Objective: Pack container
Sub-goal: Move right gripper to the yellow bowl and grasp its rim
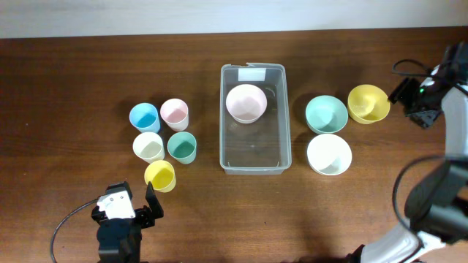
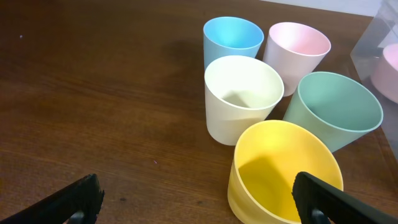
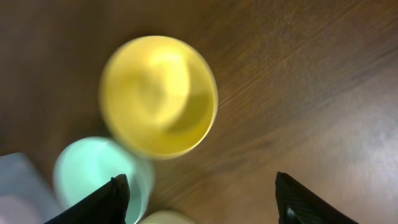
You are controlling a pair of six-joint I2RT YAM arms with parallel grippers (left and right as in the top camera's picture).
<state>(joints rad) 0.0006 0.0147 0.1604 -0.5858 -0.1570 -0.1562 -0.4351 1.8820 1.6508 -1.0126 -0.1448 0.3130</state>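
Observation:
The clear container (image 1: 287, 124) stands mid-table with a white label at its far rim and a pink bowl (image 1: 246, 102) inside. Its corner shows at the left wrist view's right edge (image 2: 372, 42). My left gripper (image 1: 135, 199) is open and empty near the front left. In its wrist view (image 2: 199, 205) the yellow cup (image 2: 283, 171) sits just inside its right finger. My right gripper (image 1: 411, 104) is open and empty at the far right, just right of the yellow bowl (image 1: 368, 103). Its blurred wrist view (image 3: 202, 202) shows that yellow bowl (image 3: 158, 93) ahead of the fingers.
Blue (image 1: 144, 117), pink (image 1: 174, 113), cream (image 1: 148, 147) and teal (image 1: 182, 147) cups cluster left of the container, behind the yellow cup (image 1: 160, 175). A teal bowl (image 1: 326, 114) and a white bowl (image 1: 329, 154) sit to its right.

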